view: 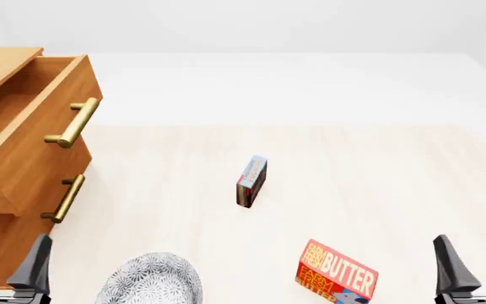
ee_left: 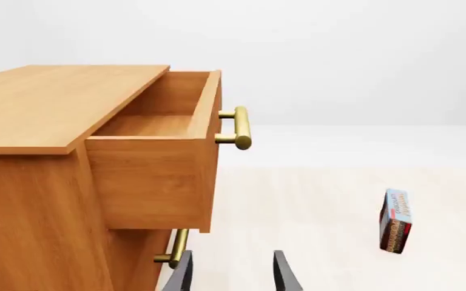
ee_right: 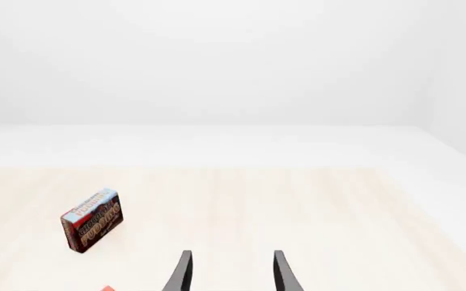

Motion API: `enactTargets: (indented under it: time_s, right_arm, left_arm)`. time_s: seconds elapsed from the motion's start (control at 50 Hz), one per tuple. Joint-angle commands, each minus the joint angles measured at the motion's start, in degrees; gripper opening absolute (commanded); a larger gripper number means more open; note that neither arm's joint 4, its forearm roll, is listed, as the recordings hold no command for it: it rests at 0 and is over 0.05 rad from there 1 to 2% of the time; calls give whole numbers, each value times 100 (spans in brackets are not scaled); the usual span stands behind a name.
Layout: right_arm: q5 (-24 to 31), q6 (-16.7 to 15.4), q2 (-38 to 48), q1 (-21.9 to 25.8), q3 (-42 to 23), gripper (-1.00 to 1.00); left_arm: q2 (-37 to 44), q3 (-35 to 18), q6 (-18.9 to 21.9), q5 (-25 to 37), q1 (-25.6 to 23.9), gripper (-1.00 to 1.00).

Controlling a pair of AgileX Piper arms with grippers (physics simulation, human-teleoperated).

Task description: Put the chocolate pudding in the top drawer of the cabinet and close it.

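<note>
Both claws hung open and empty at the near edge of the table, the left gripper [view: 11, 256] by the cabinet [view: 7, 158], the right gripper [view: 471, 259] far to the right. The chocolate pudding [view: 252, 181] stood on a narrow edge mid-table, between the two and farther out, its long axis running near to far. It seemed about equally reachable by either arm. The top drawer [view: 32, 126] stood pulled open at the left. A butter box [view: 338, 273] and a speckled bowl [view: 152, 280] lay nearer.
</note>
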Motion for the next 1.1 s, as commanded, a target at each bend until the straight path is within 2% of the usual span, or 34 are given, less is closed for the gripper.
enactTargets:
  time_s: [0.02,0.04,0.06,0.08,0.12,0.18,0.24,0.28,0.36,0.4,0.48,0.5,0.52,0.58,0.62,0.68,0.7,0.74,0.8,0.86,0.96,0.98,1.0,1.04,1.06,1.1]
  right_arm:
    - [14,-12,18,-8,-3,100]
    - [-1,-8,43,-6,-12,100]
    - [-7,-15,57,-3,-12,100]
    - [11,-19,35,2,-5,100]
    - [33,-16,16,13,-2,100]
    - [27,3,40,22,-7,100]
    - [13,28,41,36,-15,100]
    - [-30,-177,1,80,-4,100]
    - [-24,-146,0,70,-4,100]
    - [-60,-261,-2,69,-2,100]
    - [-60,-261,-2,69,-2,100]
    - [22,-368,2,0,0,100]
    - [55,-480,5,-18,1,100]
    - [20,-422,7,14,0,100]
    - [40,-419,3,1,0,100]
    - [26,-464,1,41,0,100]
    - [-5,-615,-2,80,0,100]
    - [0,-510,0,31,-1,100]
    - [-6,-498,0,31,-1,100]
    - [-14,-506,-1,49,-1,100]
    - [-4,-470,0,37,-1,100]
    - [-4,-464,0,39,-1,100]
    - [-3,-451,0,31,-2,100]
    - [9,-460,0,30,-1,100]
    - [4,-451,-1,36,-1,100]
    - [3,-453,-3,33,0,100]
  left_arm:
    - [5,-58,-50,18,84,100]
    - [58,-134,-252,46,124,100]
    - [15,-163,-239,100,129,100]
    - [111,-167,-18,101,21,100]
    - [20,-282,-46,274,23,100]
    - [114,-515,184,425,-22,100]
    - [109,-643,211,596,59,100]
    - [131,-733,278,739,60,100]
    - [340,-852,364,805,40,100]
    - [575,-953,173,859,-64,100]
    - [576,-953,173,858,-64,100]
    - [509,-1398,290,1364,-130,100]
    - [530,-1467,323,1442,-120,100]
    - [517,-1688,490,1687,-130,100]
    - [460,-1810,766,1822,-177,100]
    - [560,-2104,691,2045,-191,100]
    - [531,-2188,861,2100,-156,100]
    - [624,-2316,822,2189,-174,100]
    - [708,-2571,994,2390,-237,100]
    - [871,-2814,892,2556,-278,100]
    - [1099,-3208,966,2833,-354,100]
    - [1160,-3301,918,2887,-377,100]
    - [1292,-3404,673,2970,-464,100]
    - [1271,-3546,1145,3077,-515,100]
    - [1340,-3690,1021,3147,-481,100]
    - [1402,-3824,1165,3214,-413,100]
